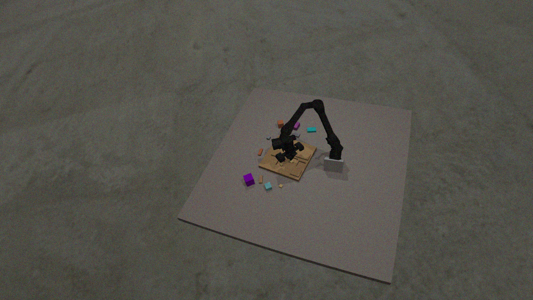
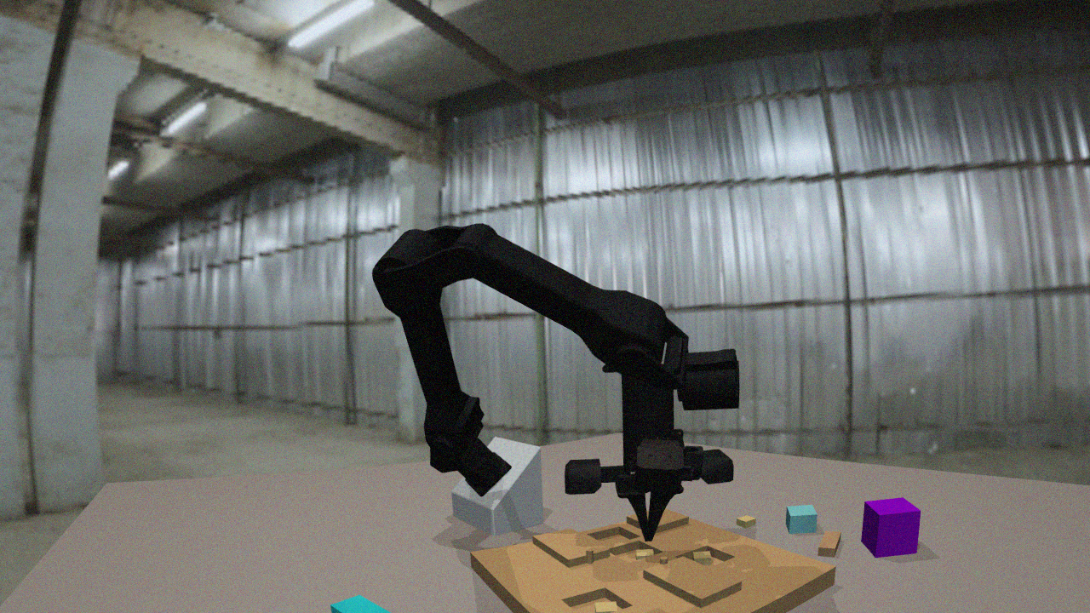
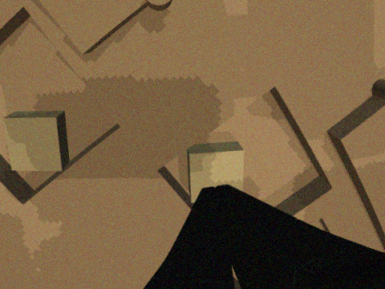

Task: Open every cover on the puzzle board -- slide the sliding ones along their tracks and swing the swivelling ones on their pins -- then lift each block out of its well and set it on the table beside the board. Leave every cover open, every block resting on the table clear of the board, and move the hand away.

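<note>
My gripper is shut with nothing between its fingers, pointing down low over the middle of the wooden board. In the wrist view its tips overlap the near edge of a pale yellow block in a well. A second yellow block and a third yellow block sit in open wells. Another well at the back left looks empty. Wooden covers show at the left, back and front. One small yellow block lies on the table.
Beside the board lie a purple cube, a light blue cube, and a brown bar. An orange bar, an orange cube, a magenta block and a cyan block lie farther round.
</note>
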